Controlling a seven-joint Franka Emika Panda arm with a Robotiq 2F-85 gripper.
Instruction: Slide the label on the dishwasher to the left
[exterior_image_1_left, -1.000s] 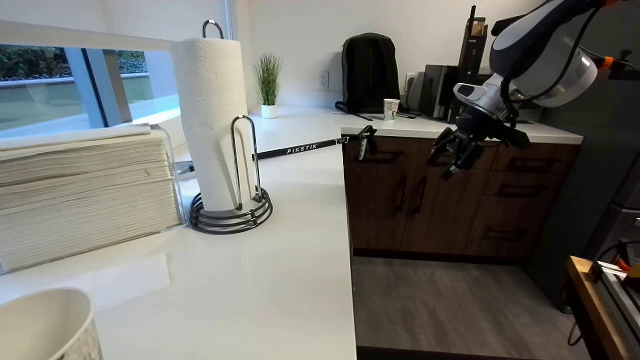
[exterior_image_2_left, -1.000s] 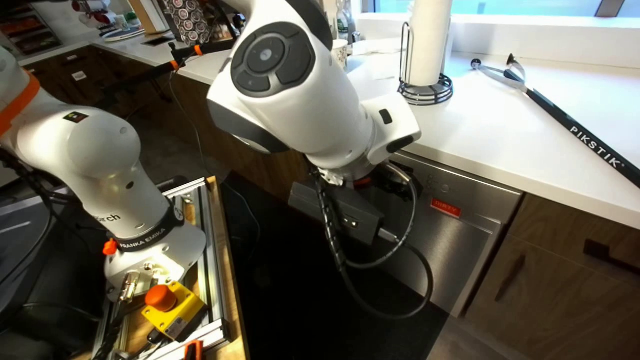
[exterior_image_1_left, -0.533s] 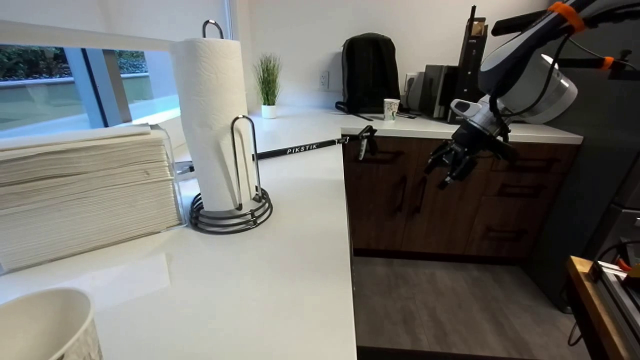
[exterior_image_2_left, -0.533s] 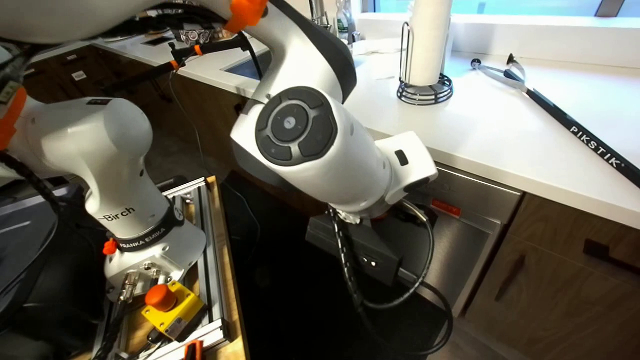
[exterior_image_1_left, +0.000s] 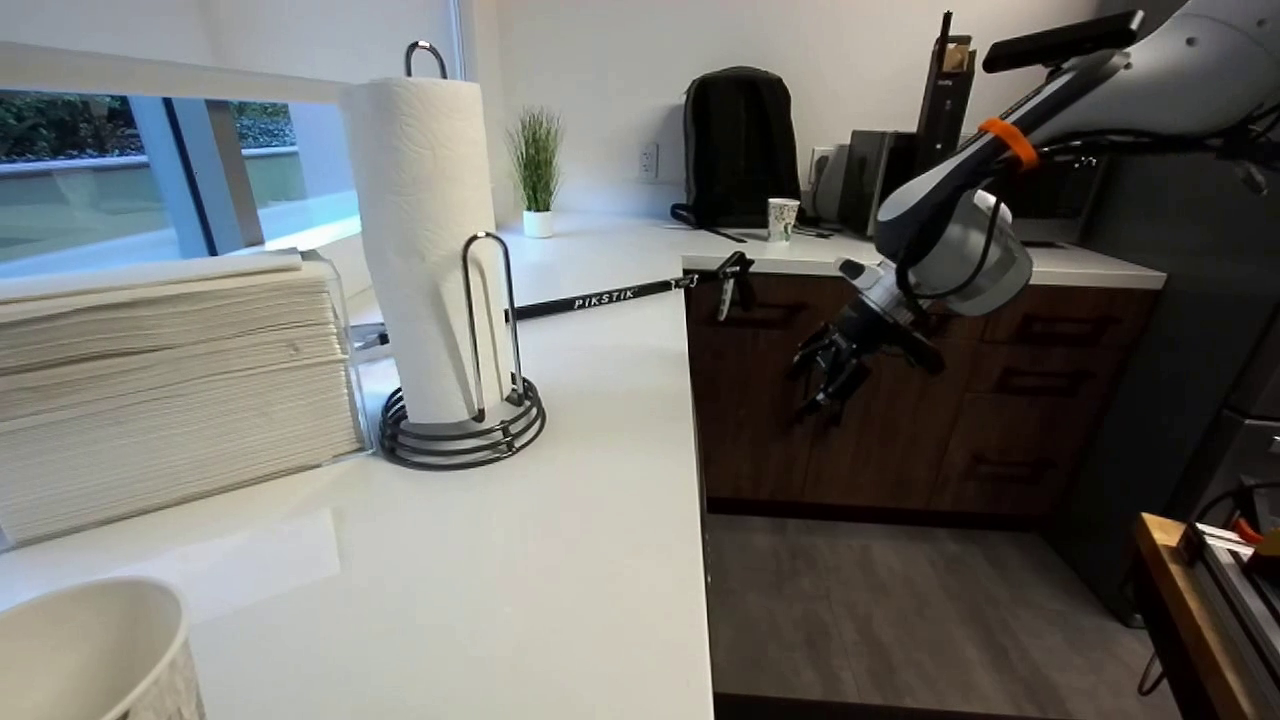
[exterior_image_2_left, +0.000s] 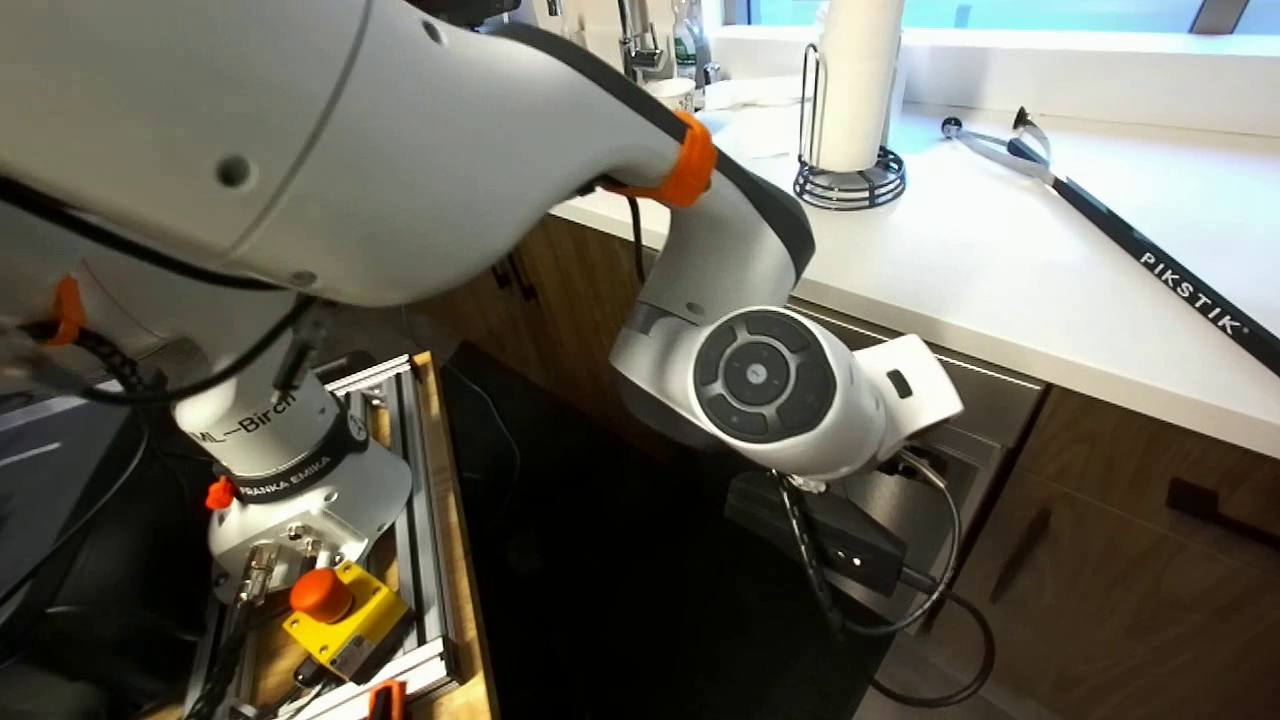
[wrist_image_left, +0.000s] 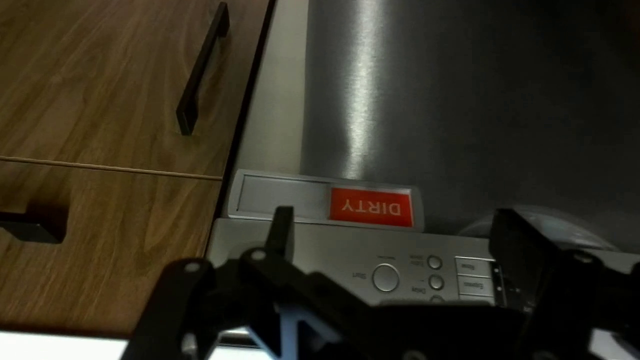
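Observation:
The label is a red panel (wrist_image_left: 371, 206) reading DIRTY, upside down in the wrist view. It sits in the right half of a slim silver frame (wrist_image_left: 282, 196). The frame is on the steel dishwasher (wrist_image_left: 450, 125), just by the control panel's edge. My gripper (wrist_image_left: 395, 215) is open and empty, one finger overlapping the frame's blank half in the picture, the other well right of the label. I cannot tell the gap to the door. In an exterior view the gripper (exterior_image_1_left: 808, 387) hangs in the air, fingers apart. In an exterior view my arm (exterior_image_2_left: 790, 390) hides the label.
The white counter (exterior_image_1_left: 560, 560) overhangs the dishwasher front. A black Pikstik grabber (exterior_image_2_left: 1150, 255) and a paper towel holder (exterior_image_2_left: 850, 185) are on it. Wood cabinets with a bar handle (wrist_image_left: 202, 70) adjoin the dishwasher. A cable (exterior_image_2_left: 950, 540) loops from my wrist.
My arm has reached further out. The gripper has moved left and down in an exterior view, and the wrist right and down in an exterior view, covering the red label there.

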